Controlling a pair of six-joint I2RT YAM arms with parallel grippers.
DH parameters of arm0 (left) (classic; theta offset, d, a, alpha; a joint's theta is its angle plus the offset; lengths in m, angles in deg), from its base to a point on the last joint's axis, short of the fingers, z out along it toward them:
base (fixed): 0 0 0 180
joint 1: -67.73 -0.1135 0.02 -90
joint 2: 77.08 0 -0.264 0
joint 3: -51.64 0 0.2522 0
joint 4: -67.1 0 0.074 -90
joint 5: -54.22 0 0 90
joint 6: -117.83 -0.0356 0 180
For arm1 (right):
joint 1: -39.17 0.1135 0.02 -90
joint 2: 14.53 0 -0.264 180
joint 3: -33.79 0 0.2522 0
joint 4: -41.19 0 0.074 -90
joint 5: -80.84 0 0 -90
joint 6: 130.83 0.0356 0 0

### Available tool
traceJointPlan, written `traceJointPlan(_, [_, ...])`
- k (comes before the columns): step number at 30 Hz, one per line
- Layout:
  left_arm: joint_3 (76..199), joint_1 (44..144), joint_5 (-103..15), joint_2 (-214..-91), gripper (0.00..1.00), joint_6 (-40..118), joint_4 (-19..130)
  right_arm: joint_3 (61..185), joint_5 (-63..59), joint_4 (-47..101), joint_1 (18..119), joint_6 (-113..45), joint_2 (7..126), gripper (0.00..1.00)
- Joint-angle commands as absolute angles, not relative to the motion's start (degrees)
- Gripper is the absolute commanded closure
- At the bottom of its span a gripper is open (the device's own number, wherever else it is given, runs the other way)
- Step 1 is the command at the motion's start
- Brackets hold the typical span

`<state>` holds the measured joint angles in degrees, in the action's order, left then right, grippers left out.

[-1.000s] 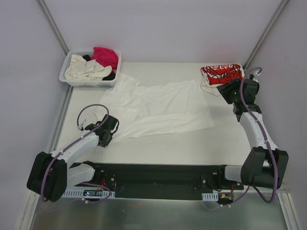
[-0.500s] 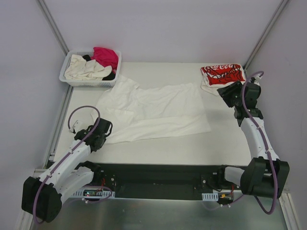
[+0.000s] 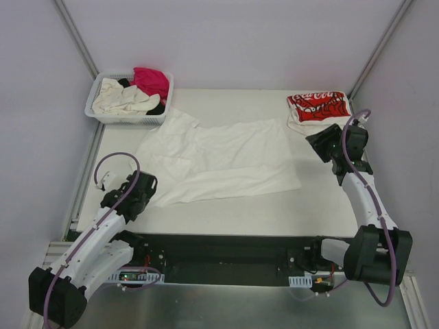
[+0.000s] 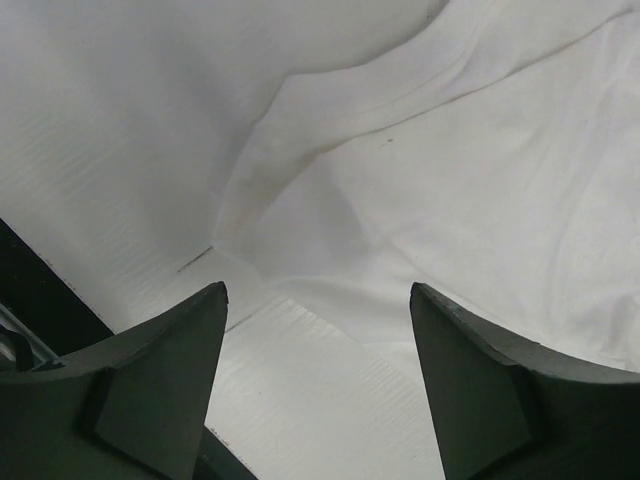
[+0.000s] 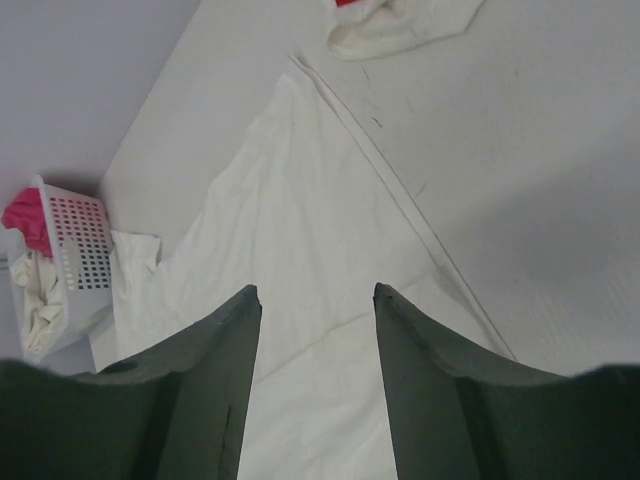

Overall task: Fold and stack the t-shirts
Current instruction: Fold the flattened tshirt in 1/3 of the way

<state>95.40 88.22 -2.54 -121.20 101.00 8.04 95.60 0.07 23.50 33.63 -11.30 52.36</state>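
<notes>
A large plain white t-shirt [image 3: 219, 159] lies spread across the middle of the table, wrinkled, one corner reaching the basket. My left gripper [image 3: 142, 184] hovers at the shirt's near-left corner [image 4: 330, 270] with its jaws open and the shirt's edge between the fingertips. My right gripper [image 3: 317, 142] stands open off the shirt's right edge [image 5: 300, 250], nothing between its fingers. A folded white t-shirt with red print [image 3: 317, 107] rests at the back right. Cream, magenta and black shirts [image 3: 134, 92] fill the basket.
The white slotted basket [image 3: 96, 113] stands at the back left corner, also in the right wrist view as the basket [image 5: 75, 250]. Metal frame posts rise at both back corners. The black base rail [image 3: 226, 257] runs along the near edge.
My left gripper pulled back toward the near-left corner, dragging the shirt's corner with it, then opened and let the cloth go. The right gripper shifted slightly nearer.
</notes>
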Motion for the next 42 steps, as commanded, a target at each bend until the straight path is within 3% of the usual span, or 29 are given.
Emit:
traceJointPlan(1, [97.74, 87.41, -1.59, -119.27, 0.27, 97.45, 7.54, 91.42, 1.82, 24.08, 34.69, -10.95, 56.21, 0.47])
traceJointPlan(6, [103.18, 87.5, 0.78, -118.74, 0.27, 93.06, 9.03, 86.49, 2.0, 23.73, 34.95, -11.39, 57.37, 0.32])
traceJointPlan(9, [105.91, 87.41, 1.23, -119.09, 0.28, 89.8, 10.26, 83.24, 1.21, 21.72, 35.04, -12.79, 55.09, 0.31])
traceJointPlan(23, [109.17, 87.41, 1.67, -116.63, 0.32, 85.75, 11.94, 76.21, 0.06, 11.96, 35.04, -15.87, 44.09, 0.3])
traceJointPlan(42, [108.29, 87.41, 1.14, -113.29, 0.32, 85.14, 12.03, 76.56, -0.46, 21.71, 36.53, -14.47, 55.6, 0.35])
